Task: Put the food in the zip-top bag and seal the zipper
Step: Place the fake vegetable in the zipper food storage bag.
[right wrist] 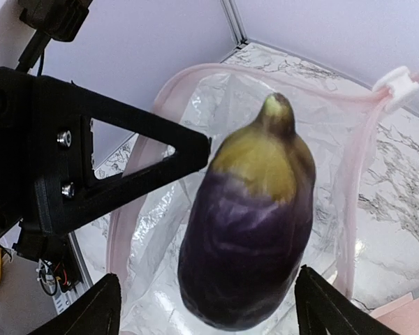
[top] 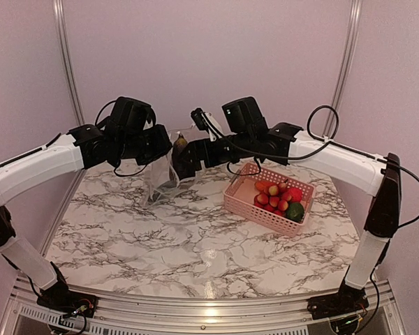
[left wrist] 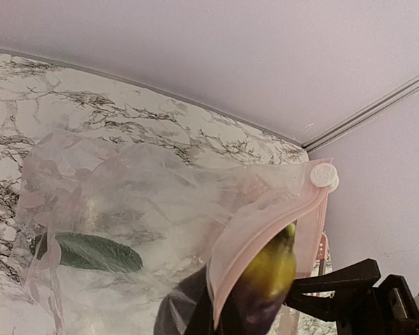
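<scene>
Dark purple aubergine (right wrist: 244, 230) upright at the clear zip-top bag's (left wrist: 126, 202) mouth; right tool (right wrist: 208, 276) wide around it; left tool (right wrist: 192, 150) pinches the rim.

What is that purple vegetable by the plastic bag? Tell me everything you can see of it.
The aubergine is a toy, smooth and glossy like plastic. Its dark purple body is faintly ribbed, and a yellow-green cap narrows to a stubby stem tip. It stands nearly upright, stem up, in the pink-rimmed mouth of the clear zip-top bag. It sits between the wide-open fingers of the right gripper; whether either finger touches it I cannot tell.
</scene>
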Robot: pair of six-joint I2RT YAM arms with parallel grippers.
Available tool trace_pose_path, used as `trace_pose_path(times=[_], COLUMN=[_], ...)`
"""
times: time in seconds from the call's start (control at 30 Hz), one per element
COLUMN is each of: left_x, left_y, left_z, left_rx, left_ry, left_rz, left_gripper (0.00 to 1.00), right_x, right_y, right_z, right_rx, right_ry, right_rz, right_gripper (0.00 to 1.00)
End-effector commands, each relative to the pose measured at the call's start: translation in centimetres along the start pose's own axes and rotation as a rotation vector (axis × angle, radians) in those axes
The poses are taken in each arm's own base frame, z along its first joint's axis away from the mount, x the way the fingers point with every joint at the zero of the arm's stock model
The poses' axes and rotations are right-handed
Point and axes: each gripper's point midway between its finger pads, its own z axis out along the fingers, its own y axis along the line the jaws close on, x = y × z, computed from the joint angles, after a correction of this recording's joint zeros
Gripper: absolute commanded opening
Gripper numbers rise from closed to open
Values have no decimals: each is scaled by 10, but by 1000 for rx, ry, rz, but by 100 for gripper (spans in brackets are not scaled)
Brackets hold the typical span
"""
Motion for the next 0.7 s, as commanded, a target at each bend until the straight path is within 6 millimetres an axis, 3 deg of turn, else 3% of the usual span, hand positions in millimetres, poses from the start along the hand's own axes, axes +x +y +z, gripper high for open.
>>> trace_pose_path(times=[0.0,0.13,0.33,0.47,0.67], left_x=[-7,-1,6,4,2], left_y=[7,11,16,20,28], left_z=[-1,3,8,5,-4], left_rx=[-2,-7,-19,-54,-93], left_ry=[-27,-11,12,22,22], left_rz=[-22,-18,16,81,164], left_gripper=[0,0,0,0,0], right_x=[-32,-49,-36,-24,1], right_y=[14,15,-5,-44,-126], right_z=[-34,-53,-56,-72,-120], right_rx=[15,42,138,212,368], right_ry=[-76,-132,-83,-63,-59], right_rz=[-21,-15,10,96,239], right_gripper=[83,84,82,79,76])
